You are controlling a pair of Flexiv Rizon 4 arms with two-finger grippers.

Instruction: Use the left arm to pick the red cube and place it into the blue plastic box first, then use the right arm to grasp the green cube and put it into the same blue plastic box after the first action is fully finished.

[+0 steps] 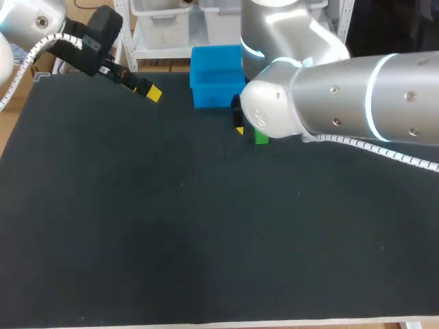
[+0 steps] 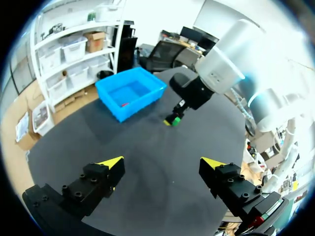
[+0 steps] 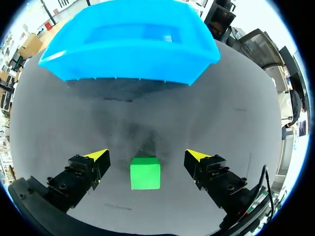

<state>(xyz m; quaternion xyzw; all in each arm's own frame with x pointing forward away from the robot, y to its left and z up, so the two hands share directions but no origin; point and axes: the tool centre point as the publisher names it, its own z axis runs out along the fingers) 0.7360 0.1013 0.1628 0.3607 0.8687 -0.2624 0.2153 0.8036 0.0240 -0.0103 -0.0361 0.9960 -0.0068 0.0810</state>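
1. Cube first: the green cube sits on the table close to its far edge. It lies squarely between the fingers of my right gripper. Bare table shows on either side of it, so neither finger touches it.
2. My right fingers stand apart and flank two opposite faces. A cube has no long axis to line up with, and its faces look square to my fingers. I judge that closing is all the grasp needs.
3. Straight ahead of the cube, along my fingers, lies the blue plastic box, at the far edge. The carry would go forward and up over its near wall.
4. Inside the box a small red patch shows, which I take for the red cube, so the first step looks done.
5. My left gripper hangs spread and empty toward the far left corner, well apart from cube and box. My right arm is much the nearer.
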